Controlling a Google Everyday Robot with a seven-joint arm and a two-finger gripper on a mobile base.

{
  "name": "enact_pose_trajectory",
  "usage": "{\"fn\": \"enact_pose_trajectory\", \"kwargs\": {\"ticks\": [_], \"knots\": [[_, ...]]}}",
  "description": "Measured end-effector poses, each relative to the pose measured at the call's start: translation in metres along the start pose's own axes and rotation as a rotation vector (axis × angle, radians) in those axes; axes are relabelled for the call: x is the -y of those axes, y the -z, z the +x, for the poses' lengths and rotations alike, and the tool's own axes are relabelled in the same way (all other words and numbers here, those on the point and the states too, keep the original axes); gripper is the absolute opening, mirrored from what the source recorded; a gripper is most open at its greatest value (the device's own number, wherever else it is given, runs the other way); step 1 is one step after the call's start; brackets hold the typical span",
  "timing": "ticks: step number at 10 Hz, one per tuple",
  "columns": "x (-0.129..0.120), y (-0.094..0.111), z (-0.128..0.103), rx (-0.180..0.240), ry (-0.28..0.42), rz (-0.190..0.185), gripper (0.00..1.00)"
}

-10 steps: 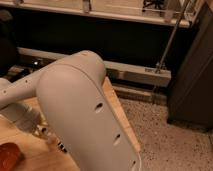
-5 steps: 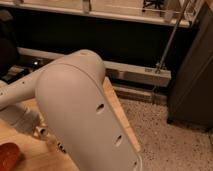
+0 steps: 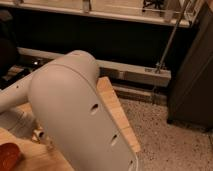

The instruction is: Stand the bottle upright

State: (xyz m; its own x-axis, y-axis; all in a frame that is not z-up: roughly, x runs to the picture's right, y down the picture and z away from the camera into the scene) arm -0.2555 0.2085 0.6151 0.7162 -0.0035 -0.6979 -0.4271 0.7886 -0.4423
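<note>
My large white arm [image 3: 80, 115] fills the middle of the camera view and covers most of the wooden table [image 3: 112, 107]. My gripper [image 3: 36, 133] is at the left, well above the table top, mostly hidden behind the arm's elbow. Only a small rounded pale part of it shows. The bottle is not in view; it may be hidden behind the arm.
A red-orange object [image 3: 7, 156] lies on the table at the bottom left corner. The table's right edge runs beside a speckled floor [image 3: 170, 135]. A dark cabinet [image 3: 192, 75] stands at the right, with a metal rail [image 3: 135, 70] along the dark back wall.
The wrist part at the lower left has stayed at about the same height. The big elbow has shifted slightly to the left.
</note>
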Motion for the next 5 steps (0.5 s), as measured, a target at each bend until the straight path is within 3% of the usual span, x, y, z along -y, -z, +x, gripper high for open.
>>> {"fn": "enact_pose_trajectory", "kwargs": {"ticks": [1, 2, 5], "knots": [[-0.0028, -0.0021, -0.0016, -0.01, 0.01, 0.009, 0.77], [-0.0027, -0.0017, -0.0015, -0.009, 0.01, 0.008, 0.8], [-0.002, -0.0025, -0.0013, -0.01, 0.009, 0.008, 0.8]]}}
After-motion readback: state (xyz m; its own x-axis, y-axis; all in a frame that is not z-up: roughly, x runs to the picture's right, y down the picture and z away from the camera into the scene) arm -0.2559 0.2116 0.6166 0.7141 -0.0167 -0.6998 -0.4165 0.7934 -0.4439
